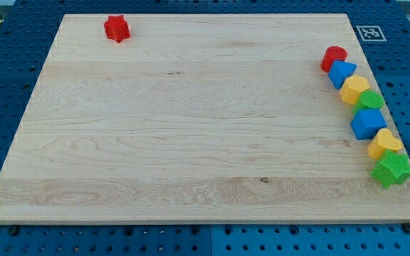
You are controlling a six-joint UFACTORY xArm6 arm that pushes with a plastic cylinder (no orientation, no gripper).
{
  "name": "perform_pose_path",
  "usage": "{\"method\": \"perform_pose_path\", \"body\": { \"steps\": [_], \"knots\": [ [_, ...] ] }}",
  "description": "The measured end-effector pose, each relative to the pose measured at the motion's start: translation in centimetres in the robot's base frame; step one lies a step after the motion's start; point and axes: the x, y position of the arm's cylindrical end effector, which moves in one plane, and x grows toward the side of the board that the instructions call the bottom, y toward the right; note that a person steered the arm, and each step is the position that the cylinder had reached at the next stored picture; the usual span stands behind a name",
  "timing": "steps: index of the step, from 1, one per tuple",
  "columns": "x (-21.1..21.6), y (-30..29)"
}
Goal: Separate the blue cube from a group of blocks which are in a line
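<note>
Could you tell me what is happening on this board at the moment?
Nothing is being pushed right now. Seven blocks sit in a line along the board's right edge, and the blue cube is fifth from the top, touching the green block above and the yellow block below. A red star sits alone at the view's top left. My tip is not clearly visible; only a dark shape shows at the right edge.

Bright, even overhead light, soft short shadows beside the blocks, sharp focus, no glare.
</note>
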Motion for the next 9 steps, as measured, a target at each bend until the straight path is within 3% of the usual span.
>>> {"method": "perform_pose_path", "body": {
  "steps": [9],
  "knots": [
    [0.0,-11.6]
  ]
}}
